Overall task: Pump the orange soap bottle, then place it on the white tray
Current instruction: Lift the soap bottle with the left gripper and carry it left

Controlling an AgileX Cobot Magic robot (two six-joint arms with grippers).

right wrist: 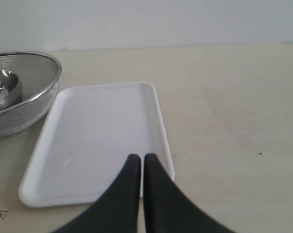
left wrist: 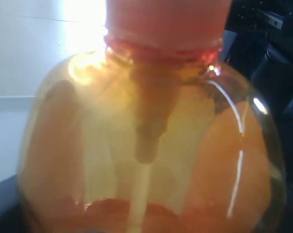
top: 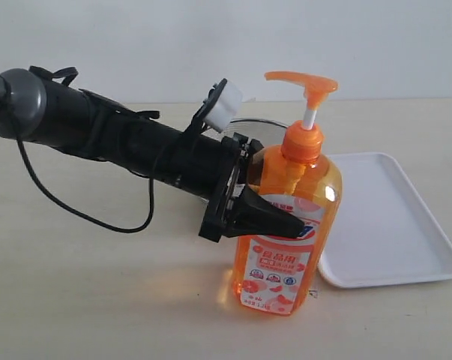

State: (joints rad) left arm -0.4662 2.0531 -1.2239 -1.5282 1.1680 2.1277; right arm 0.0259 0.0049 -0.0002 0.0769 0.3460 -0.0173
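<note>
Squarely between jaws: orange soap bottle (top: 316,201)

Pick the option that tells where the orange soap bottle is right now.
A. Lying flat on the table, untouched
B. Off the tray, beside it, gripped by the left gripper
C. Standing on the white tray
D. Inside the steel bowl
B: the orange soap bottle is upright next to the white tray, its base clear of the rim, with the left gripper clamped round its body.
</note>
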